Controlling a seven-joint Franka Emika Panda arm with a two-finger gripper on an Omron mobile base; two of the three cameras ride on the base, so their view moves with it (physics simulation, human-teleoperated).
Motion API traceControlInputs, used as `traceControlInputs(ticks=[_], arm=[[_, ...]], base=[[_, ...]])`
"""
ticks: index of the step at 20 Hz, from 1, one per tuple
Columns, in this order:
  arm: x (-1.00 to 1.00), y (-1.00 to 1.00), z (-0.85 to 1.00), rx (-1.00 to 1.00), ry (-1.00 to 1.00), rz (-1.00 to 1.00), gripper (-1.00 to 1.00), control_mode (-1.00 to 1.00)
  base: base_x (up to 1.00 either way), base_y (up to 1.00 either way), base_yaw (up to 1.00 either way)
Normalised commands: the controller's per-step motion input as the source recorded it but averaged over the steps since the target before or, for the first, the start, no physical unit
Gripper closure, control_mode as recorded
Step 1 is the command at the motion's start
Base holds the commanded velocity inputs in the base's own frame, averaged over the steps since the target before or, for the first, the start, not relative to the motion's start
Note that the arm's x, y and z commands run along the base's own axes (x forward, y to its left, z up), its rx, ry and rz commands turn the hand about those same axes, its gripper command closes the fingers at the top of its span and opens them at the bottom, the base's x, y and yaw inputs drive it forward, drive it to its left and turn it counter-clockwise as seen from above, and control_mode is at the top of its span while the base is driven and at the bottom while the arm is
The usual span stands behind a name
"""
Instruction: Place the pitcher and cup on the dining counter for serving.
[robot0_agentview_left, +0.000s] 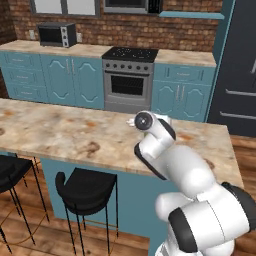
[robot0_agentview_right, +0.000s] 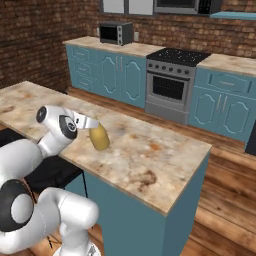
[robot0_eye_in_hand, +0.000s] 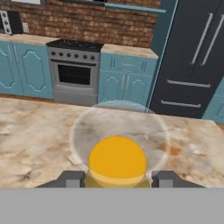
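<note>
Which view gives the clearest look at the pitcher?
The right base view: the pitcher shows side-on over the dining counter at the gripper. The hand view looks down on its top; the left base view has the arm in front.

A steel stove (robot0_agentview_left: 127, 80) stands among teal cabinets (robot0_agentview_left: 70, 80), microwave (robot0_agentview_left: 56, 34) left.

Long beige-brown marbled stone dining counter (robot0_agentview_right: 145, 165) on teal base, overhang above black bar stools (robot0_agentview_left: 85, 190). Mustard-yellow bottle-shaped pitcher (robot0_agentview_right: 99, 137) around middle of counter's width, toward its free end; contact with slab unclear. Rest of slab bare marbling.
</note>
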Motion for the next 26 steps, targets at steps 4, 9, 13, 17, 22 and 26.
traceControlInputs(ticks=[4, 9, 13, 17, 22, 26], arm=[[0.33, 0.1, -0.46, 0.0, 0.0, 0.0, 1.0, -1.0], [0.32, 0.05, -0.46, 0.01, 0.0, 0.0, 1.0, -1.0], [0.35, 0.0, -0.36, 0.05, 0.0, 0.0, 1.0, -1.0], [0.37, 0.0, -0.38, 0.01, 0.0, 0.0, 1.0, -1.0], [0.31, 0.0, -0.42, 0.02, 0.0, 0.0, 1.0, -1.0], [0.13, -0.01, -0.48, 0.03, 0.0, 0.01, -1.0, -1.0]], base=[[0.0, 0.0, 0.0], [0.0, 0.0, 0.0], [0.0, 0.0, 0.0], [0.0, 0.0, 0.0], [0.0, 0.0, 0.0], [0.0, 0.0, 0.0]])
